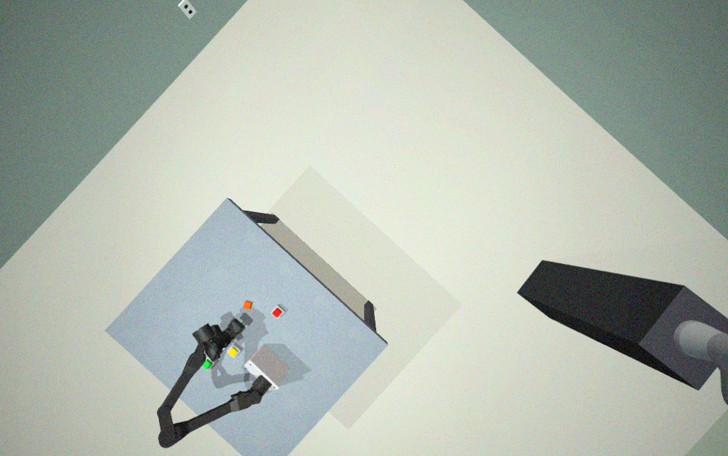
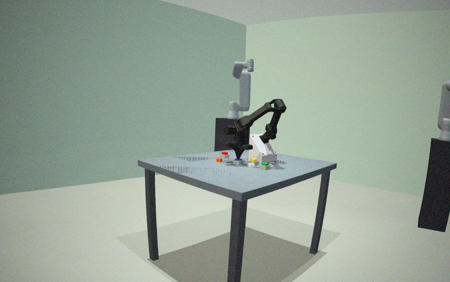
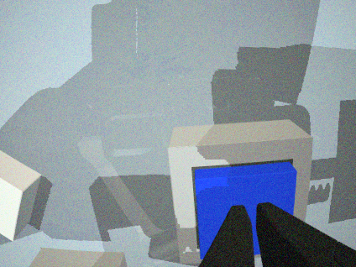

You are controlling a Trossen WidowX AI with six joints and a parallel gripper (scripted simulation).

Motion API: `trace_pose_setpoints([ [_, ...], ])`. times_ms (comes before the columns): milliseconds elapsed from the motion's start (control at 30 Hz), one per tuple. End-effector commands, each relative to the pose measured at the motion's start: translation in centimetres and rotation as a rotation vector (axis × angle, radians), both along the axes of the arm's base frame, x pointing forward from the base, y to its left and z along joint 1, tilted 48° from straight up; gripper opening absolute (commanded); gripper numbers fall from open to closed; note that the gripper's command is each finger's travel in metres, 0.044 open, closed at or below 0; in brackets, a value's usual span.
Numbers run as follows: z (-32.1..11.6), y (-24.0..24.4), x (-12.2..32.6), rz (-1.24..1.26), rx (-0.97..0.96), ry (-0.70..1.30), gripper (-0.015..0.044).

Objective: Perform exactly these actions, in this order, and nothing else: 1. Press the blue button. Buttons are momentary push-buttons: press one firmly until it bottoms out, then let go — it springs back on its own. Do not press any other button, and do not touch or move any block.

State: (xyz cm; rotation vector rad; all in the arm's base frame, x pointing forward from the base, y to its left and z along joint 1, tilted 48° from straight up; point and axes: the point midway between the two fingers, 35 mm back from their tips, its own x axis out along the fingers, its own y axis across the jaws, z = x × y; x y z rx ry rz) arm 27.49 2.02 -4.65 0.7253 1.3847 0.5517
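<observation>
The blue button (image 2: 238,160) (image 3: 243,185) is a square blue cap in a pale grey housing (image 3: 180,185). My gripper (image 2: 238,157) (image 3: 250,216) is shut, with nothing between its fingers. It points straight down, with its fingertips at the blue cap, over its lower right part in the wrist view. They look to be touching it or very close above; how deep the cap sits I cannot tell. In the top view the arm hides the blue button and the fingertips.
The yellow button (image 1: 233,351) (image 2: 254,159) and white block (image 2: 251,165) (image 3: 8,210) are close by. The green button (image 1: 207,363) (image 2: 265,163) is farther out. The orange block (image 1: 247,305) (image 2: 219,160) and red button (image 1: 276,312) (image 2: 224,153) are on the other side.
</observation>
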Motion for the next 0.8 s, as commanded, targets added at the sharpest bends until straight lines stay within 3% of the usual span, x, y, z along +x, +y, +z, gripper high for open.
trace_pose_setpoints([
  [0, -0.1, 0.2, -0.1, -0.002, 0.005, 0.004, 0.002],
  [433, -0.1, 0.2, -0.1, -0.002, 0.005, 0.004, 0.002],
  [700, 2.1, -2.2, -0.4, -0.002, 0.004, 0.005, 0.002],
  [767, 2.6, -2.1, -0.3, -0.002, 0.002, 0.006, 0.0072],
])
